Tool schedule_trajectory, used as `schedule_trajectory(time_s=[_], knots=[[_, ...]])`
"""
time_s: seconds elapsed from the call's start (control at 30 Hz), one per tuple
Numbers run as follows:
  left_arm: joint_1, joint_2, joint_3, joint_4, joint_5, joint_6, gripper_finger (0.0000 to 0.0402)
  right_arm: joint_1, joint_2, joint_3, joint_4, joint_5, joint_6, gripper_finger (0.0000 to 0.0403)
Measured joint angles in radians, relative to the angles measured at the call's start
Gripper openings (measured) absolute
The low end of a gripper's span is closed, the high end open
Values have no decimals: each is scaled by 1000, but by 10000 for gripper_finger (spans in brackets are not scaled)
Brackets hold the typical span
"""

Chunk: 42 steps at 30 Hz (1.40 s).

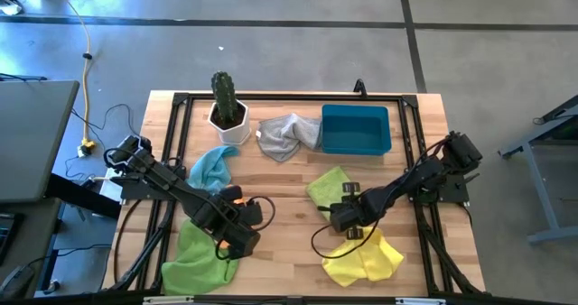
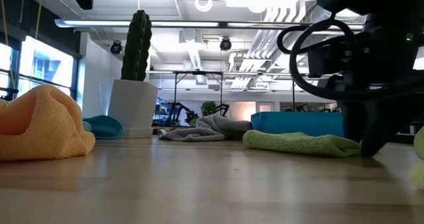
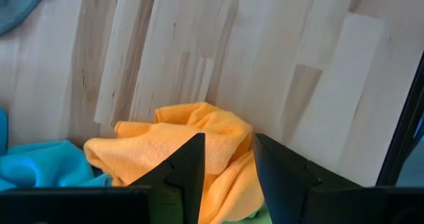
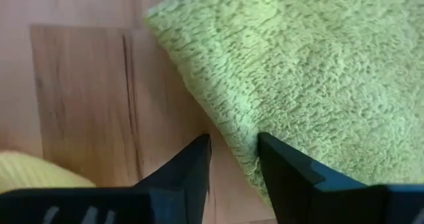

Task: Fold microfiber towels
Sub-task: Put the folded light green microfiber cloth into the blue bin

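Note:
An orange towel (image 1: 232,195) lies bunched on the wood, also seen in the low view (image 2: 40,124). My left gripper (image 3: 228,159) is open, well above it and over the lime green towel (image 1: 192,255) at the near left. My right gripper (image 4: 233,154) is open and low at the near edge of a second lime green towel (image 4: 311,65), which lies flat on the table (image 2: 298,142). One finger is over the cloth, the other over bare wood. A yellow towel (image 1: 366,258) lies near the front right. A light blue towel (image 1: 212,168) and a grey towel (image 1: 289,135) lie farther back. My right gripper points down at the lime green towel's near edge (image 4: 248,154), its fingers on either side of that edge. In the low view the fingers (image 2: 364,141) reach down to the tabletop at the towel's end. I cannot tell whether they touch the cloth.
A blue plastic bin (image 1: 355,129) stands at the back right. A potted cactus (image 1: 226,106) stands at the back left, next to the grey towel. Bare wood lies in the middle of the table (image 1: 284,224) between the two arms. Black frame rails run along the table's edges.

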Motion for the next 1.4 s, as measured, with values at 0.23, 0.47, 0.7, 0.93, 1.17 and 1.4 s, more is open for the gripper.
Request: schedule_trajectory(time_s=[0.23, 0.47, 0.7, 0.93, 1.17, 1.4], knots=[[0, 0, 0, 49, -13, 0, 119, 0, 4, -2, 19, 16, 81, 33], [0, 0, 0, 49, -20, 0, 119, -2, -5, -5, 36, 10, 145, 5], [0, 0, 0, 49, -12, 0, 119, -29, -104, -11, 27, -47, 200, 1], [0, 0, 0, 55, -11, -4, 119, -92, -257, -8, 20, -62, 247, 0], [1, 0, 0, 66, -10, -38, 119, -187, -422, -7, -32, -62, 223, 0], [1, 0, 0, 67, -11, -53, 119, -313, -558, -7, -96, -62, 208, 0]])
